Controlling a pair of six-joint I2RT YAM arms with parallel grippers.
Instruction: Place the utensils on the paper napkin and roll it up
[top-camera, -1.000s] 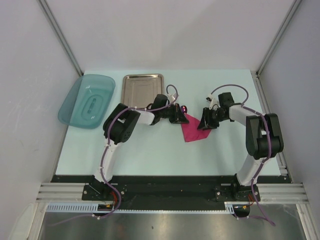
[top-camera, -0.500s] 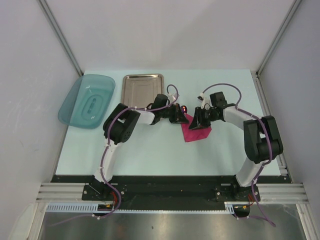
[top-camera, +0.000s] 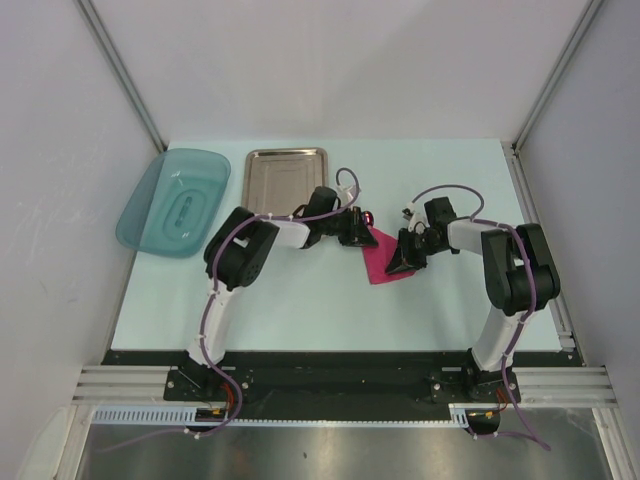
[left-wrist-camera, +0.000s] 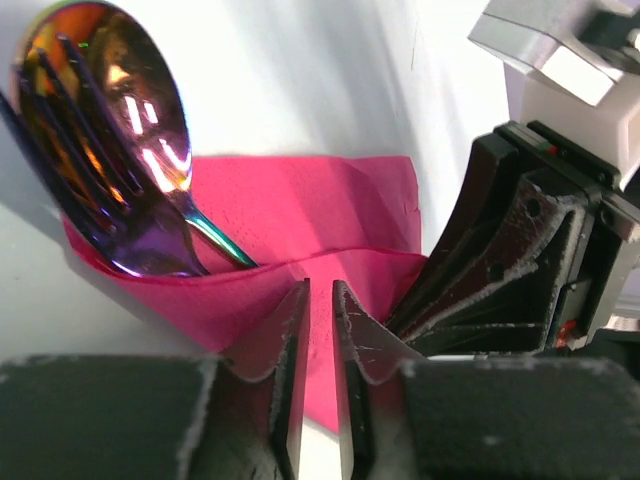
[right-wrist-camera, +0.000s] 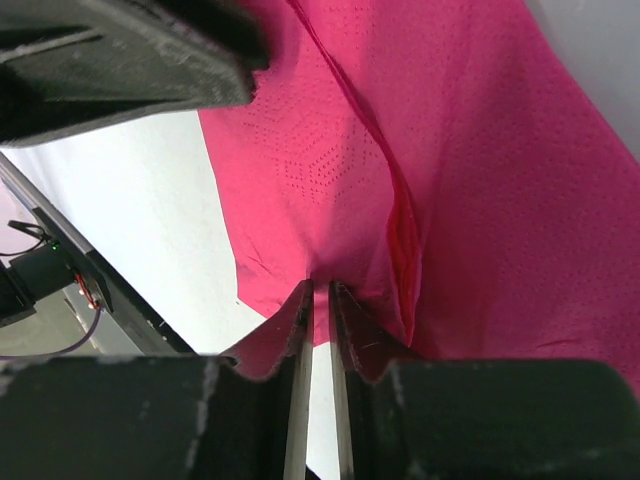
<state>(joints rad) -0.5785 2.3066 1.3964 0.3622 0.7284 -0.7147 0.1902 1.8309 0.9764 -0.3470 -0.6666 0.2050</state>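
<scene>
The magenta paper napkin (top-camera: 378, 262) lies mid-table, folded over the utensils. In the left wrist view the napkin (left-wrist-camera: 340, 200) wraps the spoon (left-wrist-camera: 140, 90), whose shiny reddish bowl sticks out at the top left, with its teal handle running under the fold. The purple fork (left-wrist-camera: 75, 120) lies on the spoon, tines over the bowl. The spoon bowl (top-camera: 369, 216) peeks out at the napkin's far corner. My left gripper (top-camera: 358, 232) (left-wrist-camera: 320, 288) is shut on the napkin's folded edge. My right gripper (top-camera: 403, 263) (right-wrist-camera: 318, 285) is shut on the napkin (right-wrist-camera: 480, 150), puckering it at the tips.
A steel tray (top-camera: 287, 175) stands at the back, left of the grippers. A teal translucent dish (top-camera: 175, 200) overhangs the table's left edge. The two grippers are close together over the napkin; the right one (left-wrist-camera: 500, 250) fills the right side of the left wrist view.
My right gripper has moved left and nearer onto the napkin's right side. The napkin now looks narrower. The left gripper has stayed in place.
</scene>
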